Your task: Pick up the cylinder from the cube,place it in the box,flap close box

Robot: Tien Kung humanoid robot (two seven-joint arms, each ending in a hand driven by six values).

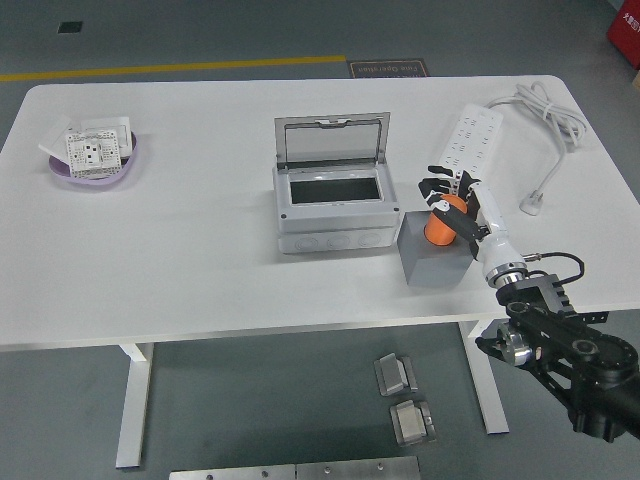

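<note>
- The right hand [452, 207] is seen over the grey cube [433, 250], with its fingers curled around the orange cylinder [440, 224]; the cylinder appears gripped, though how firm the hold is cannot be judged.
- The cylinder is at the cube's top, tilted rather than upright; whether it is touching the top or has just cleared it cannot be told.
- The step in hand is judged to be the pick-up; placing it in the box and closing the flap are not yet done.
- A straight lift is advised first, so the cylinder clears the cube's edge before any sideways travel.
- The box [332, 205] stands just left of the cube, its flap [331, 143] raised at the far side and its dark opening exposed.
- A carry to the left over the box's right wall is called for, with release well inside the opening and short of the raised flap.
- The cube stands close beside the box; a low carry could knock either one.
- A white power strip [467, 140] lies just beyond the hand, its cord [548, 115] looping far right; neither crosses the path to the box.
- A purple bowl [95, 158] holding white sockets sits far left, well apart.
- The left arm is not in view.
</note>
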